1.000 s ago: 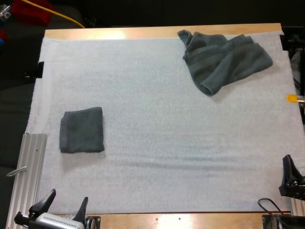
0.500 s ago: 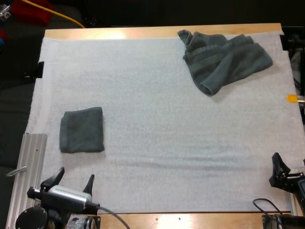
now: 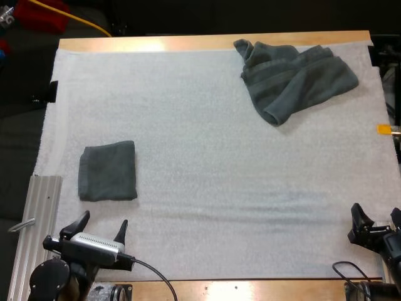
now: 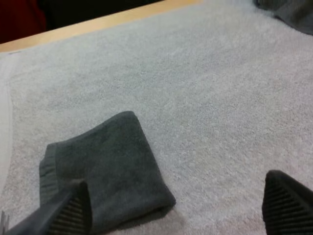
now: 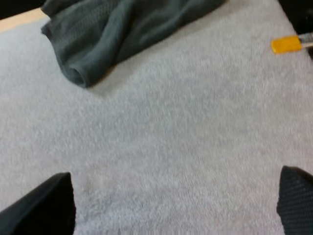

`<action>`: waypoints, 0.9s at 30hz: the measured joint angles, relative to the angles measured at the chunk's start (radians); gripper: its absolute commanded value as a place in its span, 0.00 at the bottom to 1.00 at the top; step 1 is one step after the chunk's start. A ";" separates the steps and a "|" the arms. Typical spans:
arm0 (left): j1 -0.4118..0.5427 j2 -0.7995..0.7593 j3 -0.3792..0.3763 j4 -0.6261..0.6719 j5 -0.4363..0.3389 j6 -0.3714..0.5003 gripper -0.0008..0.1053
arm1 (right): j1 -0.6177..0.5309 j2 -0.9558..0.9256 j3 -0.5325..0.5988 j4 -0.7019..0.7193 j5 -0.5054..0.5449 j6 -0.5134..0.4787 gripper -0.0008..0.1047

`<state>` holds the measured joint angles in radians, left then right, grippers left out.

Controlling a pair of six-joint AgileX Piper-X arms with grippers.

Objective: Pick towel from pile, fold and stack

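The crumpled towel (image 3: 294,78) lies heaped at the far right corner of the white mat (image 3: 207,157), one fold drooping toward the mat's middle. The folded towel (image 3: 108,170) rests flat near the mat's left edge, well apart from the heap. It looks like the start of the stack.

The right end effector (image 3: 376,211) hovers over the mat's near right edge, fingers spread wide and holding nothing. The left end effector (image 3: 102,221) hangs over the mat's near left corner, just short of the folded towel, also wide open and empty. The desk (image 3: 207,42) shows as a wooden strip beyond the mat's far edge.

The step in hand appears to be the reach for the heap. The right arm is the natural choice, being on that side of the mat. It should aim for a hem or the drooping fold (not the bunched centre), so that the cloth opens out when dragged to the mat's middle. Come down with the fingers wide and pinch few layers. The left should stay clear of the folded towel.
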<state>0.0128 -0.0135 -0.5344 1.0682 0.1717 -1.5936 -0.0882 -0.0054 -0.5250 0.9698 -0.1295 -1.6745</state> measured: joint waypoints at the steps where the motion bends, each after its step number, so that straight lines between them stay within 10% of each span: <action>1: 0.000 0.000 0.000 0.000 0.000 0.000 0.66 | 0.000 0.000 0.003 0.000 0.000 0.000 0.77; 27: 0.000 0.000 0.000 0.000 0.000 0.000 0.66 | 0.000 0.000 0.009 0.042 0.000 0.000 0.77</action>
<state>0.0128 -0.0135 -0.5344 1.0683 0.1717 -1.5936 -0.0882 -0.0054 -0.5163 1.0123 -0.1295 -1.6745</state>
